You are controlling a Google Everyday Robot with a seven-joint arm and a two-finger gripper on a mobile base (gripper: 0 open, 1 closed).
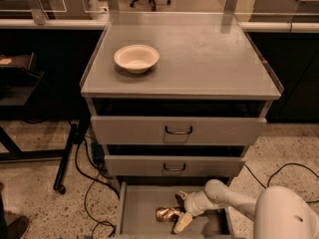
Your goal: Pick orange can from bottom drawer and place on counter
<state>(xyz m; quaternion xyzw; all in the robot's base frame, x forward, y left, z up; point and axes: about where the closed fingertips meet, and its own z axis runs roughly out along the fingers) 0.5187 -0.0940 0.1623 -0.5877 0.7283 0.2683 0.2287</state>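
The orange can (167, 213), shiny golden and wrinkled, lies on its side in the pulled-out bottom drawer (139, 215). My gripper (178, 210) reaches down into the drawer from the right. It is open, with one finger behind the can's right end and the cream finger (182, 222) in front of it. The can sits just at the fingertips. The counter (209, 59) is the grey top of the cabinet, far above the gripper.
A cream round bowl (136, 58) sits on the counter's left part. Two handled grey drawers (178, 130) stand shut above the bottom drawer. Cables (89, 183) lie on the floor to the left, next to a black stand leg (65, 163).
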